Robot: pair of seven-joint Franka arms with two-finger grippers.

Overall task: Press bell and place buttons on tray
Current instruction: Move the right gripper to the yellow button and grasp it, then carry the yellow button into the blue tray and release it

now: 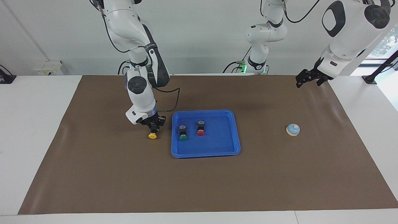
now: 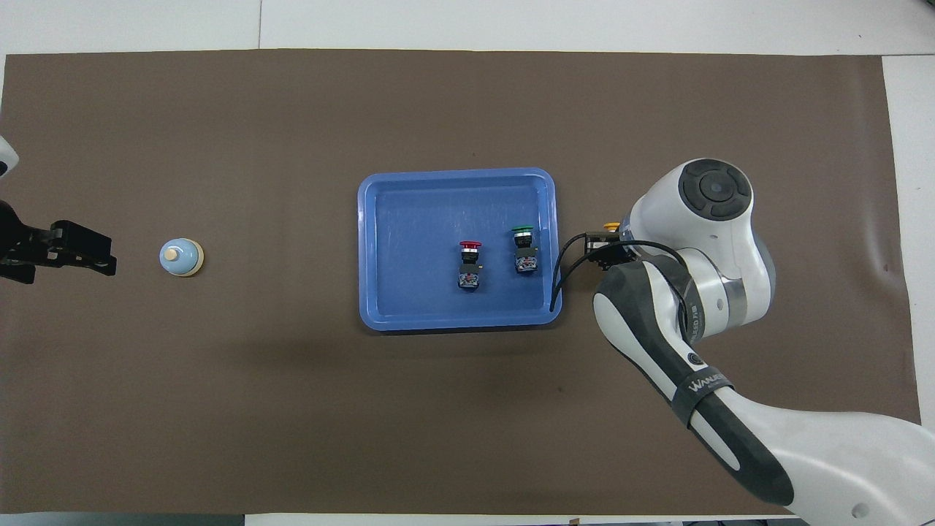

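1. The yellow button (image 1: 152, 135) lies on its side on the brown mat (image 1: 199, 183) that covers the counter (image 1: 34, 130), just beside the tray's (image 1: 205, 154) rim toward the right arm's end. Its yellow cap points to about 6 o'clock in the facing view, away from the robots.
2. The right claw (image 1: 153, 126) is down on this button and pinched tight on its black blocky body; the cap sticks out free below the fingers.
3. That looks like the right place to grip. The body is a hard plastic block with flat sides that should sit square between the fingers, while the round, smooth cap would probably slip or roll.
4. I judge the button light and rigid, not fragile. The risk is that it swings in the grip, since the cap end hangs out to one side.
5. The green button (image 1: 183, 133) and the red button (image 1: 201, 128) already lie in the tray side by side, caps toward 6 o'clock, so there is bare tray floor toward 3 o'clock of the red one.
6. The bell (image 1: 293, 129) stands alone on the mat, well apart from the tray toward the left arm's end.
7. The left claw (image 1: 306, 78) waits in the air with its fingers spread wide and holding nothing, at about 1 o'clock from the bell in the facing view.
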